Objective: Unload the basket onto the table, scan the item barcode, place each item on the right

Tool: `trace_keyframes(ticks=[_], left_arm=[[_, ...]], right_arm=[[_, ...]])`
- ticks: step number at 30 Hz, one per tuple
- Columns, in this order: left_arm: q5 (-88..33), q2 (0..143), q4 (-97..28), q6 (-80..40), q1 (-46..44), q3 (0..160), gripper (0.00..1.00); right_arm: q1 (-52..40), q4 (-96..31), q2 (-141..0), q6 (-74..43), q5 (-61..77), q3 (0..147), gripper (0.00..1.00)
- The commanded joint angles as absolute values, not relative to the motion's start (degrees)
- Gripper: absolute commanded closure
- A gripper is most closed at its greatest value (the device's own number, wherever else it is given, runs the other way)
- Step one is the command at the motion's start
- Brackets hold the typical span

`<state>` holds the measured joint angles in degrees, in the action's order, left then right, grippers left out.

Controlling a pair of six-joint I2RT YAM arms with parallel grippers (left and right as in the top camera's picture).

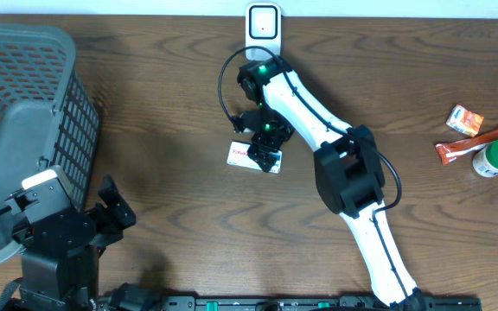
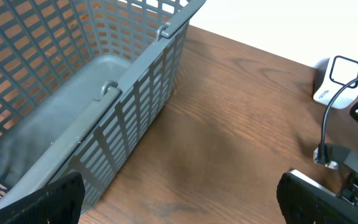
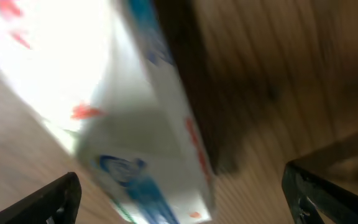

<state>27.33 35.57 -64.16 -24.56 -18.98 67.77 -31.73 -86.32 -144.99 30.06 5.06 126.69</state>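
The small white box (image 1: 239,154), printed in blue and red, lay flat on the table (image 1: 162,112) near its middle, a short way in front of the white scanner (image 1: 263,24) that stood at the far edge. The right end effector (image 1: 264,155) hung directly over the box's right end, pointing down at it. In the right wrist view the box filled the left and centre of the frame, badly blurred. The two fingers (image 3: 328,193) stood spread wide at the frame's lower corners. Bare wood showed between the box and the right-hand finger, so the jaws were open and not clamped on it. Whether the left-hand finger touched the box could not be told.

The left end effector (image 2: 182,193) waited at the near left corner of the table beside the grey mesh basket (image 1: 24,130), its jaws wide apart with nothing between them.

Well off to the right lay a small orange packet (image 1: 465,119), an orange-red wrapped bar (image 1: 469,145) and a green-lidded bottle (image 1: 497,158).
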Motion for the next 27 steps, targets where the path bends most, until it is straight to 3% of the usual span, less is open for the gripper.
trace_keyframes(ticks=[1, 6, 15, 20, 25, 27], left_arm=[[27.68, 35.53, -64.27, -24.23, -19.05, 68.49, 0.02], [27.68, 35.53, -64.27, -24.23, -19.05, 68.49, 0.02], [27.68, 35.53, -64.27, -24.23, -19.05, 68.49, 0.02], [27.68, 35.53, -64.27, -24.23, -19.05, 68.49, 0.02], [27.68, 35.53, -64.27, -24.23, -19.05, 68.49, 0.02], [27.68, 35.53, -64.27, -24.23, -19.05, 68.49, 0.02]], right_arm=[[-34.15, -84.42, -147.15, 30.55, 18.17, 125.8, 0.01], [-36.45, -83.07, -147.13, 30.52, 17.74, 125.8, 0.01], [-39.81, -77.17, -147.37, 30.26, 5.28, 124.31, 0.01], [-39.33, -74.17, -147.37, 30.24, 3.44, 119.09, 0.01], [-38.83, -68.16, -147.37, 30.26, 2.87, 110.67, 0.08], [-38.92, -67.2, -147.37, 30.33, 2.83, 108.77, 0.04]])
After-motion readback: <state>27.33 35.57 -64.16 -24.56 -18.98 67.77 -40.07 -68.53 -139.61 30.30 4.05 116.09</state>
